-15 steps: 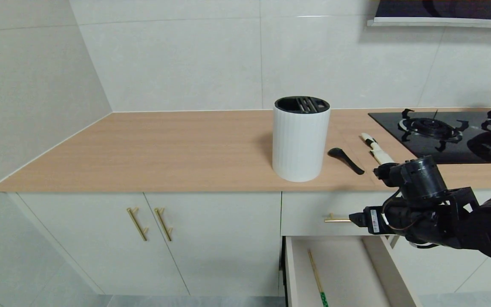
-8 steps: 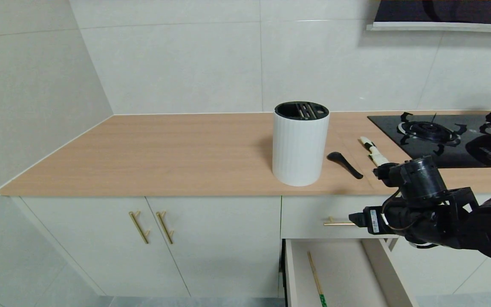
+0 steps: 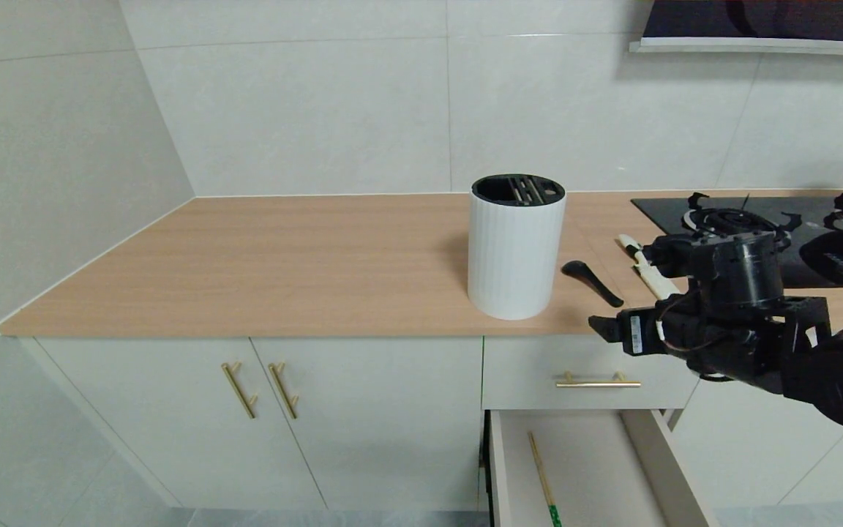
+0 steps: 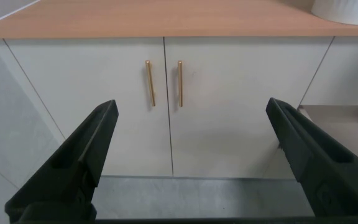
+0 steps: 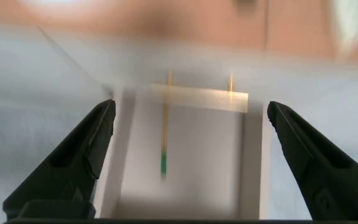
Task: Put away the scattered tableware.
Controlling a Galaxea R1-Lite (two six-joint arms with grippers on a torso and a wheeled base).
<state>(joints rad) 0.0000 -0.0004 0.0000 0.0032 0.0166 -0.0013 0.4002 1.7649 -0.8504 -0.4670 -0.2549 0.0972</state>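
Note:
A black spoon point(image 3: 591, 280) and a white-handled knife point(image 3: 645, 263) lie on the wooden counter point(image 3: 282, 263), just right of a tall white utensil holder point(image 3: 515, 249). My right gripper point(image 3: 604, 327) hangs in front of the counter edge, below the spoon and above the open lower drawer point(image 3: 656, 468). It is open and holds nothing point(image 5: 188, 109). A chopstick with a green tip point(image 3: 542, 476) lies in that drawer, blurred as the chopstick point(image 5: 164, 137) in the right wrist view. My left gripper point(image 4: 191, 109) is open and empty, low in front of the cabinet doors point(image 4: 166, 106).
A black gas hob point(image 3: 758, 227) takes up the counter's right end. The upper drawer point(image 3: 597, 380) with its gold handle is closed. Two cabinet doors with gold handles point(image 3: 260, 388) stand to the left. Tiled walls close off the back and left.
My right arm has risen from in front of the upper drawer to counter-edge height and shifted a little left. The head camera tilted slightly early on. The tableware has not moved.

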